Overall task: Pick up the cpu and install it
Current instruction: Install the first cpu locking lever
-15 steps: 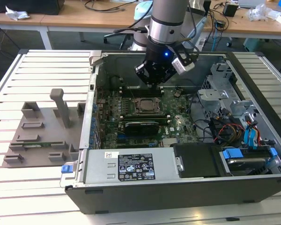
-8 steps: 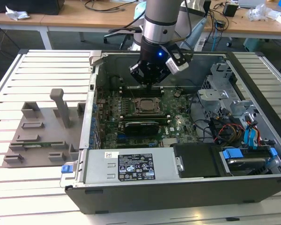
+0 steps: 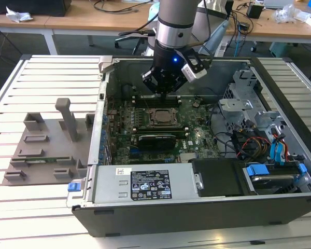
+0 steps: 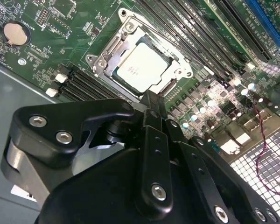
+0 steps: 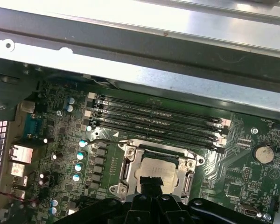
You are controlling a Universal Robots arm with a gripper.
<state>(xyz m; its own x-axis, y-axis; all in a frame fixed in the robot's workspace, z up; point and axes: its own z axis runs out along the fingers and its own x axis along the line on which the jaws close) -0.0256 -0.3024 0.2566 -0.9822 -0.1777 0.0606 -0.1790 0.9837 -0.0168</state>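
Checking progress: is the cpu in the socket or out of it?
In: the cpu sits flat within the socket frame in the second wrist view.

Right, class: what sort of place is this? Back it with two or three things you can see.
Most likely a robotics lab: a robot arm reaches into an open computer case lying on a slatted metal table, with cable-strewn wooden desks behind.
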